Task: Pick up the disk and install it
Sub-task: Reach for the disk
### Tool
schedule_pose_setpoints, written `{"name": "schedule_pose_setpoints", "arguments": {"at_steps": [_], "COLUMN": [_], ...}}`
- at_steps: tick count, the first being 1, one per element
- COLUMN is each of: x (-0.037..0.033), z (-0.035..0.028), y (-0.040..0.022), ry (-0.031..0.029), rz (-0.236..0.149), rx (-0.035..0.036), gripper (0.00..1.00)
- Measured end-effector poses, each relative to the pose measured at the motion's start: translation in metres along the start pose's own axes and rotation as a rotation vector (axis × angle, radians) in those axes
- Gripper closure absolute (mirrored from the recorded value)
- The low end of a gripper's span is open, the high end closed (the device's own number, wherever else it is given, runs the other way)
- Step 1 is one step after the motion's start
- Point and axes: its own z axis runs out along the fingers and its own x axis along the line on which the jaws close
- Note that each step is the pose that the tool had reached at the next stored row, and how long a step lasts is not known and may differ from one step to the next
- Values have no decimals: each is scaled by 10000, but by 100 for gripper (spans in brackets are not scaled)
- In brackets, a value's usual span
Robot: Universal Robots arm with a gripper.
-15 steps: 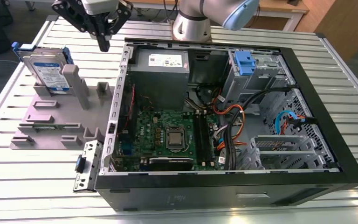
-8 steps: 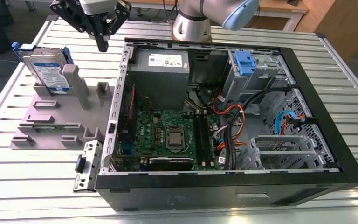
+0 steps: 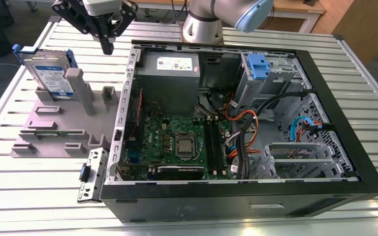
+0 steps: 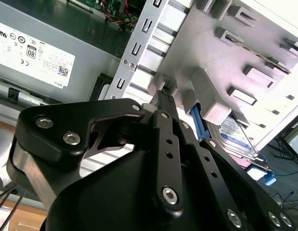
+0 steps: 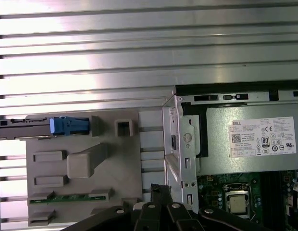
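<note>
Hanging pressed together and empty, the fingers [image 3: 108, 45] point down over the gap between the grey holder [image 3: 77, 120] and the open computer case [image 3: 241, 206]. The disk [image 3: 47, 74] stands on edge in that holder, below the fingers and apart from them, on the slatted worktop [image 3: 18, 196].

A white rectangular sticker [image 5: 263, 136] with black print, a small code block and round certification marks lies on the grey metal power-supply box [image 5: 245, 163]. The flat silver-grey disk [image 3: 49, 73] in its blue plastic frame bears a white-and-blue label whose print is too small to read.
</note>
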Motion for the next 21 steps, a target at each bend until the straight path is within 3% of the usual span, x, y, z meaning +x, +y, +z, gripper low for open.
{"name": "schedule_pose_setpoints", "arguments": {"at_steps": [7, 10, 15, 21], "x": [21, 60, 228, 493], "z": [2, 8, 15, 21], "y": [10, 60, 151, 183], "ry": [0, -1, 5, 7], "rz": [0, -1, -2, 1], "rx": [0, 8, 10, 10], "gripper": [89, 89, 89, 89]}}
